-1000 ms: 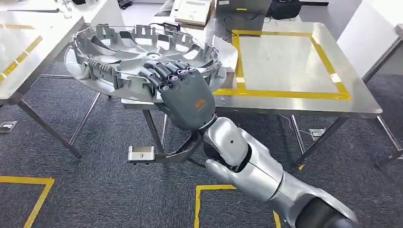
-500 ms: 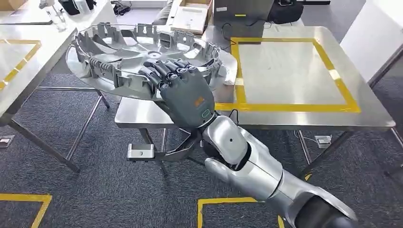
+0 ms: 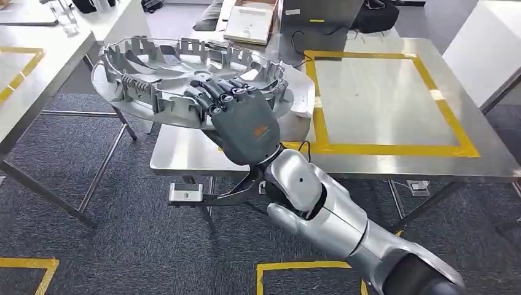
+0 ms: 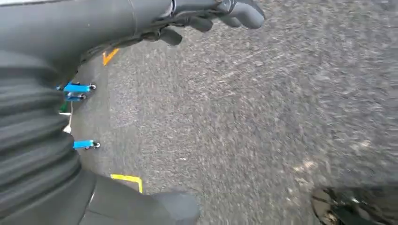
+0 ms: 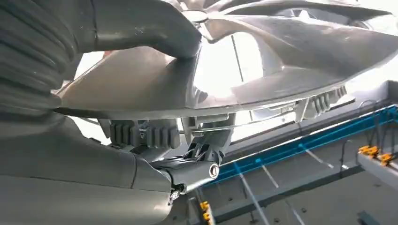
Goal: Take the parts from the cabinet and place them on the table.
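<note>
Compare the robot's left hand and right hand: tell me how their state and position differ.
The right hand grips the rim of the silver wheel cover, raised over the edge of the steel table; the left hand holds nothing. The right hand's fingers hook over the cover's rim; the left hand's fingers extend over grey carpet. Both are dark grey.

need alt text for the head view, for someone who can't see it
The robot's right hand grips the near rim of a large grey wheel cover, holding it above the near left corner of a steel table. A yellow tape square marks the tabletop, with grey carpet below.
</note>
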Controlling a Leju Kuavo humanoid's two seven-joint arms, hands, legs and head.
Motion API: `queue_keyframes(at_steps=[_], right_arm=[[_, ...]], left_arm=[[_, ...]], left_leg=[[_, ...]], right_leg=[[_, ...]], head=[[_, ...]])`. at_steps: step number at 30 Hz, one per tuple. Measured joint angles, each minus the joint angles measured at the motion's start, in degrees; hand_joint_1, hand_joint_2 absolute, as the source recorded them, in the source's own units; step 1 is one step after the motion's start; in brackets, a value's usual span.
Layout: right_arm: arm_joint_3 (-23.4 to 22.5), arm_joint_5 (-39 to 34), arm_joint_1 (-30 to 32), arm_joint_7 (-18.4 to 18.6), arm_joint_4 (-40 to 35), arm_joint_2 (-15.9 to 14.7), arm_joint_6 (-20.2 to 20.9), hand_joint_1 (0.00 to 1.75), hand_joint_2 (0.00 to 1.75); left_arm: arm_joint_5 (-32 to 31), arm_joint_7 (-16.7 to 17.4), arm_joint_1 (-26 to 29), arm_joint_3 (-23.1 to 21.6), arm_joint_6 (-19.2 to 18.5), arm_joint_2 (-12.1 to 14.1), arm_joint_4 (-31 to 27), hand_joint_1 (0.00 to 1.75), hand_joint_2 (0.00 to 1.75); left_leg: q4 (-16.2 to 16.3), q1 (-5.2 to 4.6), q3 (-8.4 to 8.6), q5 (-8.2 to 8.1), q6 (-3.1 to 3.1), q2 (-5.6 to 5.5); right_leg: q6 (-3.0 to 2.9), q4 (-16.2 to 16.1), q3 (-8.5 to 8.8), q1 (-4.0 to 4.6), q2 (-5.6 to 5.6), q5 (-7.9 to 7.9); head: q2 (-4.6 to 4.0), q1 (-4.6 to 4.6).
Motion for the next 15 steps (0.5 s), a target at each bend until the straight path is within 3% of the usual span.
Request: queue_keyframes(at_steps=[1, 4, 5, 6, 7, 9, 10, 11, 13, 14, 15], right_arm=[[0.0, 0.0, -0.5, 0.1, 0.0, 0.1, 0.1, 1.75, 1.75], [0.0, -0.2, -0.9, 0.3, 0.0, 0.2, 0.1, 1.75, 1.75], [0.0, -0.2, -0.9, 0.3, 0.0, 0.3, 0.2, 1.75, 1.75], [0.0, -0.3, -1.0, 0.4, 0.0, 0.3, 0.2, 1.75, 1.75], [0.0, -0.3, -1.0, 0.5, 0.0, 0.5, 0.2, 1.75, 1.75], [0.0, -0.3, -0.9, 0.2, 0.2, 0.5, 0.2, 1.75, 1.75], [0.0, -0.3, -0.9, 0.2, 0.2, 0.5, 0.2, 1.75, 1.75], [0.0, -0.3, -0.9, 0.2, 0.2, 0.5, 0.3, 1.75, 1.75], [0.0, -0.4, -0.9, 0.2, 0.2, 0.5, 0.3, 1.75, 1.75], [0.0, -0.4, -1.0, 0.3, 0.2, 0.5, 0.3, 1.75, 1.75], [0.0, -0.4, -1.0, 0.3, 0.2, 0.5, 0.3, 1.75, 1.75]], left_arm=[[0.0, 0.0, -0.1, 0.0, 0.0, 0.0, 0.0, 0.00, 1.75], [0.0, 0.1, -0.1, 0.0, 0.0, 0.0, 0.0, 0.00, 1.75], [0.0, 0.1, -0.2, 0.0, 0.0, 0.1, -0.1, 0.00, 1.75], [0.0, 0.0, -0.2, 0.0, 0.0, 0.2, -0.1, 0.00, 1.75], [0.0, 0.0, -0.2, 0.0, 0.0, 0.1, -0.1, 0.00, 1.75], [0.0, 0.0, -0.1, 0.0, 0.0, 0.1, -0.1, 0.00, 1.75], [0.0, 0.1, -0.1, 0.0, 0.0, 0.1, -0.1, 0.00, 1.75], [0.0, 0.1, 0.0, 0.0, 0.0, 0.1, -0.1, 0.00, 1.75], [0.0, 0.1, -0.1, 0.0, 0.0, 0.2, -0.1, 0.00, 1.75], [0.0, 0.1, -0.1, 0.0, 0.0, 0.2, -0.1, 0.00, 1.75], [0.0, 0.0, -0.1, 0.0, 0.0, 0.3, -0.1, 0.00, 1.75]], left_leg=[[0.2, -0.29, -0.12, -0.27, -0.48, 0.13], [-0.3, -0.35, 0.52, -0.55, -1.42, 2.28], [0.2, -0.05, 0.25, -1.13, -1.88, 1.75], [1.9, -0.03, -0.18, -2.29, -2.03, 0.10], [5.2, -0.03, -1.68, -4.30, -2.16, -0.97], [14.5, 0.01, -6.17, -8.18, -2.41, -1.70], [17.0, 0.01, -7.50, -8.47, -2.43, -1.80], [16.8, 0.01, -7.64, -7.46, -2.38, -1.84], [9.9, 0.08, -4.69, -2.80, -2.23, -2.20], [4.6, 0.23, -2.22, -0.24, -2.17, -3.05], [1.2, 0.55, -0.65, -0.22, -2.11, -5.52]], right_leg=[[-0.51, -1.4, 0.76, 0.37, 0.36, -0.63], [-1.41, -1.4, 0.46, 0.26, 2.39, -0.37], [-1.85, -1.8, 0.92, -0.28, 2.82, -0.11], [-2.07, -1.8, 1.01, -0.41, 3.24, -0.14], [-2.29, -1.8, 1.02, -0.48, 3.68, -0.13], [-2.41, -1.8, 1.02, -0.45, 4.95, -0.15], [-2.42, -1.7, 1.06, -0.43, 5.57, -0.16], [-2.39, -1.7, 1.15, -0.45, 6.24, -0.17], [-2.22, -1.6, 1.31, -0.58, 7.48, -0.27], [-1.99, -1.5, 1.39, -0.70, 8.05, -0.40], [-1.62, -1.3, 1.22, -0.65, 8.51, -0.58]], head=[[0.00, 0.09], [0.00, 0.11], [0.00, 0.00], [0.00, 0.04], [0.00, -0.11], [0.00, 0.00], [0.00, -0.07], [0.00, -0.04], [0.00, -0.04], [0.00, -0.02], [0.00, -0.04]])
